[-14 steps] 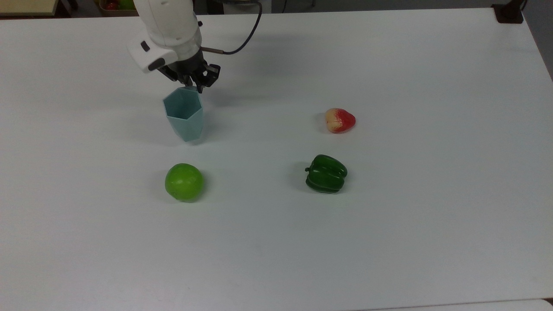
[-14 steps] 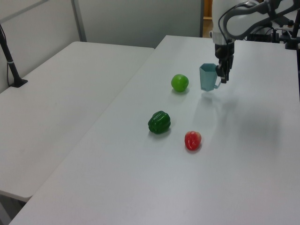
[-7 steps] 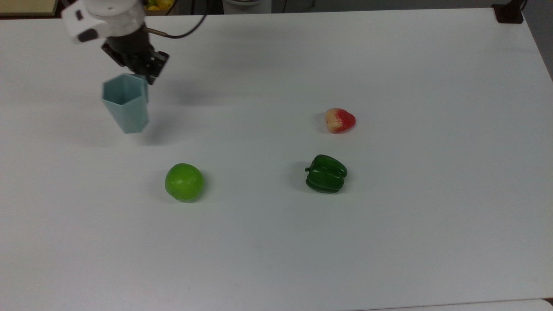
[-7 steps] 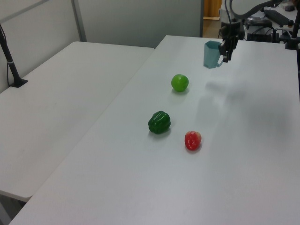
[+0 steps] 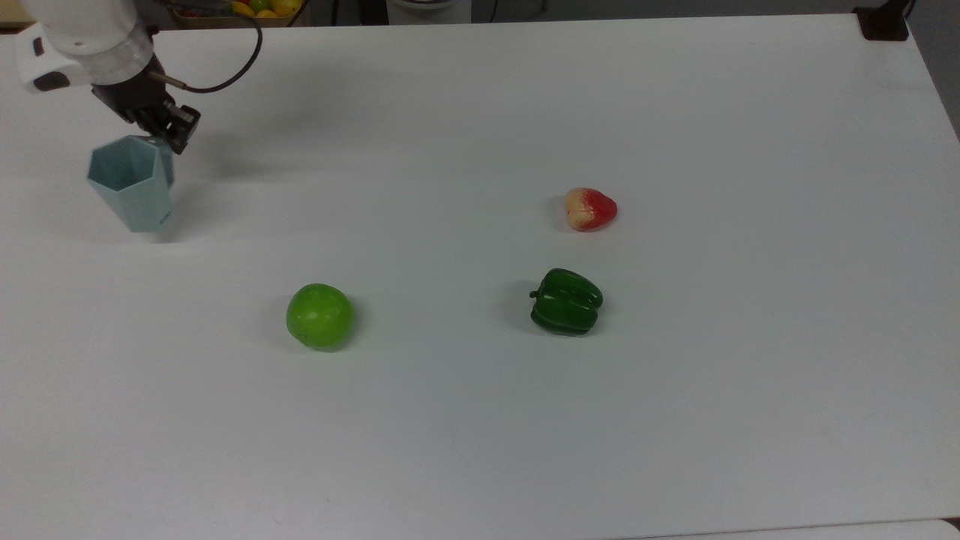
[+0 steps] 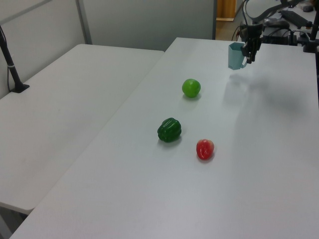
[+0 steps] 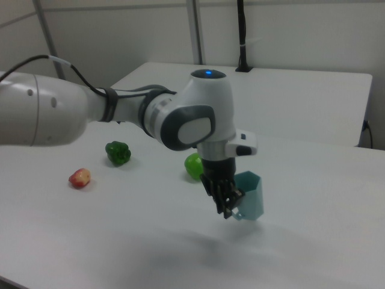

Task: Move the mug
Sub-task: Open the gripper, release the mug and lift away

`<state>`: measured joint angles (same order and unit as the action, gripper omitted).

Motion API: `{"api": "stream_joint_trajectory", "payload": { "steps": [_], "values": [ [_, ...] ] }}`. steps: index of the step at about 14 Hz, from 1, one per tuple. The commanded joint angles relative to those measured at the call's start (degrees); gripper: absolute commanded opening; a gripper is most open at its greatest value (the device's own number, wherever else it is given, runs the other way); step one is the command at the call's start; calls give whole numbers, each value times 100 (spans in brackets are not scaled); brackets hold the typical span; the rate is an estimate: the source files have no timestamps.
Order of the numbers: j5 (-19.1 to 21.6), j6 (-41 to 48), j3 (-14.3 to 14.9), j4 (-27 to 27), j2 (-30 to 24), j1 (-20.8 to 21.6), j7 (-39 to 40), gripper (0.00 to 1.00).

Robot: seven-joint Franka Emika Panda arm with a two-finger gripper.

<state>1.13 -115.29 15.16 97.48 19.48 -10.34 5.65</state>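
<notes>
The pincer [image 5: 166, 135] pinches the mug [image 5: 132, 182] at its handle side; the mug hangs upright beside and below it, apparently just above the desk [image 5: 480, 420], near the top view's left edge.

A green apple [image 5: 319, 316], green pepper [image 5: 566, 301] and red fruit [image 5: 590, 209] lie well apart.

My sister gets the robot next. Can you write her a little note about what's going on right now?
Pincer: shut on the mug, gripping it by the handle.
Mug: upright, held near the top view's left edge of the table, far from the green apple, the green pepper and the red fruit.
Done: mug grasped.
Left: if this spot is right, set it down, open the pincer, back away.
</notes>
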Motion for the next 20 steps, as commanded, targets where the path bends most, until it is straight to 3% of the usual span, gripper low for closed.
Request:
{"api": "stream_joint_trajectory", "payload": {
  "steps": [1, 4, 6, 7, 9, 11, 16, 20],
  "values": [
    [-86, -214, -22, -97, 248, -56, 129, 6],
    [-95, -240, -22, -80, 363, -48, 129, 15],
    [-95, -240, -22, -71, 389, -39, 129, 28],
    [-95, -240, -22, -71, 389, -39, 129, 40],
    [-95, -231, -22, -71, 389, -39, 129, 76],
    [-95, -205, -22, -80, 381, -21, 112, 100],
    [-86, 390, -22, -106, -128, 277, -204, 100],
    [-69, 1576, -66, -115, -962, 1110, -502, 100]
  ]
}}
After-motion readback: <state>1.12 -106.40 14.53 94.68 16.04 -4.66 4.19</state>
